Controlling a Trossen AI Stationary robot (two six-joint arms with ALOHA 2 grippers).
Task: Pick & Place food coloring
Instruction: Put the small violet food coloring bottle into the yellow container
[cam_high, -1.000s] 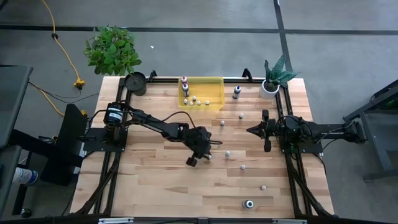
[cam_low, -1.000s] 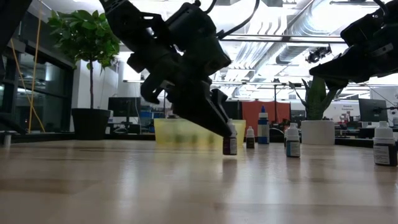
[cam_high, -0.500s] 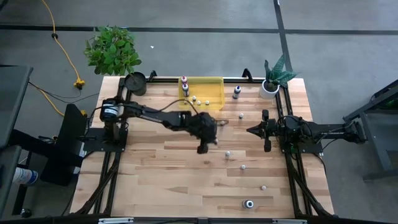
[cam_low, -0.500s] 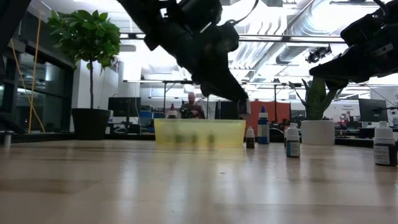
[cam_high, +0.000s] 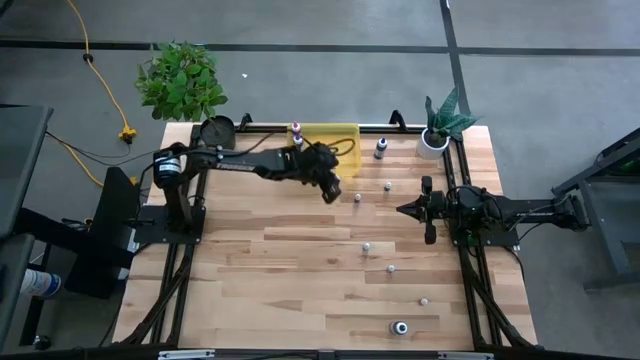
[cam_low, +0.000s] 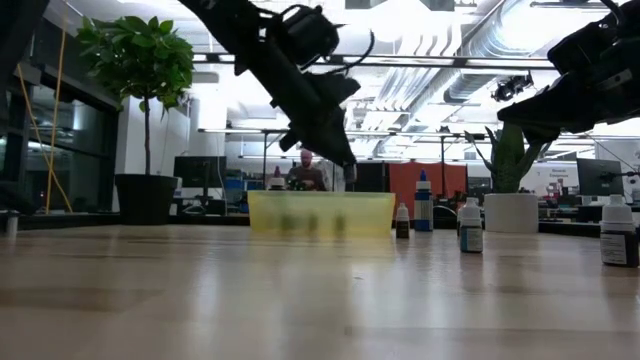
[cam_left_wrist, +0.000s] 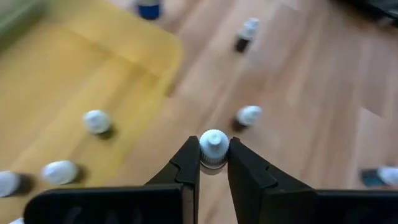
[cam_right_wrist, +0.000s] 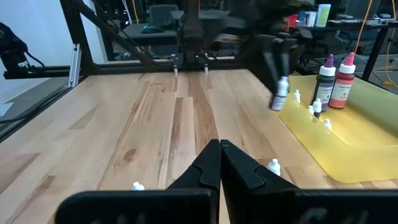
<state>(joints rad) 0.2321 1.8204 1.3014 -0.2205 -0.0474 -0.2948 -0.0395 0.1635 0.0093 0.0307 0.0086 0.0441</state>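
Note:
My left gripper (cam_high: 328, 189) hangs above the table at the near edge of the yellow see-through bin (cam_high: 325, 146), shut on a tiny pale food coloring bottle with a white cap (cam_left_wrist: 213, 142). Several small bottles (cam_left_wrist: 96, 121) lie inside the bin, and two taller ones, dark and pink (cam_right_wrist: 336, 82), stand upright at its far end. Other bottles stand loose on the wood, such as the one nearest the gripper (cam_high: 357, 197) and one farther off (cam_high: 367, 246). My right gripper (cam_high: 415, 209) waits shut over the table's right side. My left gripper pinches the tiny bottle between its two fingers (cam_left_wrist: 189, 158), one on each side of its upper body just under the cap (cam_left_wrist: 213, 162). The fingers come slanting down from above. The bottle (cam_right_wrist: 280, 94) is lifted clear of the table and hangs roughly upright.
More loose bottles stand toward the near right: one at mid-table (cam_high: 391, 267), another (cam_high: 424, 299), and one by the near edge (cam_high: 400, 327). A dark bottle (cam_high: 380, 148) stands right of the bin, beside the small white plant pot (cam_high: 433, 141). A black round object (cam_high: 217, 131) sits at the far left corner.
My left gripper has risen from the middle of the table and swung toward the far edge, to the yellow bin's near edge, carrying the small bottle, lifted clear of the wood. The right arm has kept still.

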